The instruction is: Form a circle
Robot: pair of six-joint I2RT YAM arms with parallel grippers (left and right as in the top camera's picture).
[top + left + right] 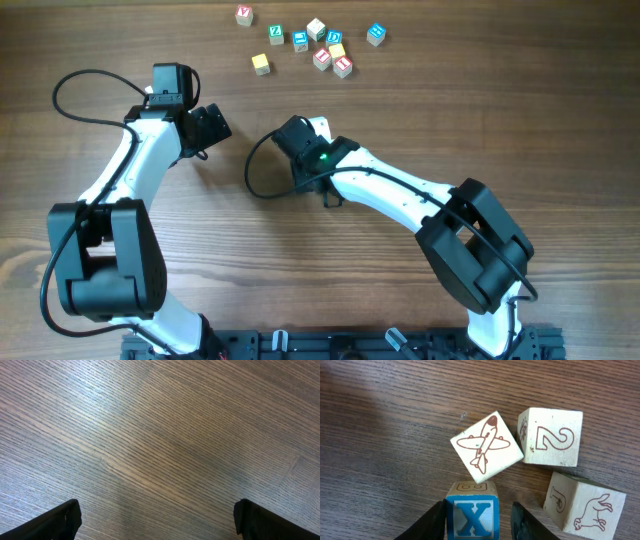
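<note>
Wooden letter cubes (322, 58) lie in a loose, unclosed cluster at the far side of the table (120, 40), with single cubes set apart at either end. In the right wrist view, the right gripper (477, 515) holds its fingers partly apart on either side of the blue X cube (472, 517), with wood showing between one finger and the cube, so no clamp is made; an airplane cube (486, 446) sits just beyond it, with a "2" cube (552, 437) and an animal cube (585, 507) beside. The left gripper (157, 515) has its fingers spread wide above wood grain.
</note>
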